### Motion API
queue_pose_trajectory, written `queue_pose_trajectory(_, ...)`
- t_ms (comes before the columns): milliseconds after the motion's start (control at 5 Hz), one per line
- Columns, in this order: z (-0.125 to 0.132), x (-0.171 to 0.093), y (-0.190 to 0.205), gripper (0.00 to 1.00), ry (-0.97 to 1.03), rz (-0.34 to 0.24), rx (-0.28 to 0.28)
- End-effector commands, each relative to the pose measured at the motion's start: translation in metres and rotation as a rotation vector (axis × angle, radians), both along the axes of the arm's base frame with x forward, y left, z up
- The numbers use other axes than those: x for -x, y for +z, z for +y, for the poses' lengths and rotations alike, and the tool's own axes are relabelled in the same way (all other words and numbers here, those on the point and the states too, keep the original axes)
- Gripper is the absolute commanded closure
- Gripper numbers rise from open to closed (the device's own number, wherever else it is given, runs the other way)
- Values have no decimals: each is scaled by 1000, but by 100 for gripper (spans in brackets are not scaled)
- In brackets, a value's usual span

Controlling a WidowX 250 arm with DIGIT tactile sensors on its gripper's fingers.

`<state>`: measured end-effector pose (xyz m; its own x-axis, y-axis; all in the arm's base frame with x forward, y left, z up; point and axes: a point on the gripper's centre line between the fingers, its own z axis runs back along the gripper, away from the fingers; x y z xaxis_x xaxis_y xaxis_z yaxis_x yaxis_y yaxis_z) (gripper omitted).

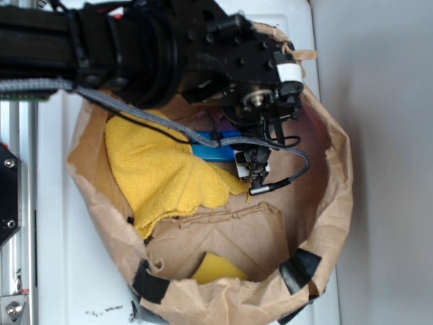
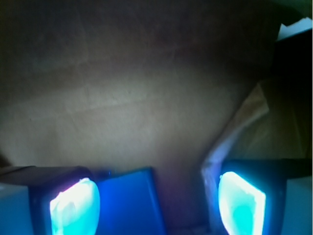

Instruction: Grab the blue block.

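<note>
The blue block (image 1: pixel 218 149) lies on the floor of a brown paper bag (image 1: pixel 325 223), partly hidden under my arm and a grey cable. In the wrist view the blue block (image 2: pixel 128 204) sits between my fingers, close against the left pad (image 2: pixel 74 211), with a wide gap to the right pad (image 2: pixel 242 208). My gripper (image 2: pixel 157 208) is open and low inside the bag, and in the exterior view the gripper (image 1: pixel 256 166) hangs just right of the block. A yellow cloth (image 1: pixel 159 169) lies to the block's left.
The bag's crumpled walls (image 1: pixel 101 223) ring the whole work area, with black tape at the front corners. A yellow object (image 1: pixel 218 269) sits at the bag's front. A folded paper flap (image 2: pixel 234 132) rises by the right finger. White tabletop (image 1: pixel 385 101) lies outside.
</note>
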<state>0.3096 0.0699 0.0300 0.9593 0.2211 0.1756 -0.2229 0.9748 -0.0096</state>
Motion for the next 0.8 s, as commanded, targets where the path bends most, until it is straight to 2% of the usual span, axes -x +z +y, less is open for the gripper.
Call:
queue_pose_trajectory(0, 0, 0, 6, 100, 9, -21, 37)
queue_pose_trajectory(200, -1, 1, 14, 100, 10, -7, 60)
queue_pose_trajectory(400, 0, 5, 32, 0, -8, -7, 103)
queue_pose_trajectory(600, 2, 11, 47, 0, -23, 1, 152)
